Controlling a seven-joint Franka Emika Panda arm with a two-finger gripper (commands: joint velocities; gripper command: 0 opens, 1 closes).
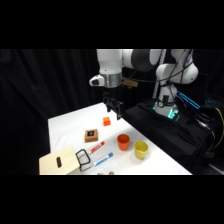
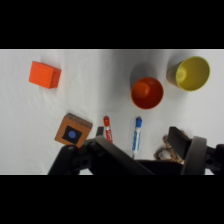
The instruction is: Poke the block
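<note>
White is the bench (image 1: 65, 122), and the white arm (image 1: 131, 59) reaches over it from the upper right. Its gripper (image 1: 113, 107) hangs high above the far part of the bench, near the small orange cube (image 1: 106, 121); the fingers are open. The block (image 1: 91, 135), brown wood with a dark square on top, lies flat nearer the front, well apart from the gripper. Beside it are an orange cup (image 1: 123, 141), a yellow cup (image 1: 141, 149) and two markers (image 1: 99, 153). The poke seems not yet done: the descent to the block remains
</note>
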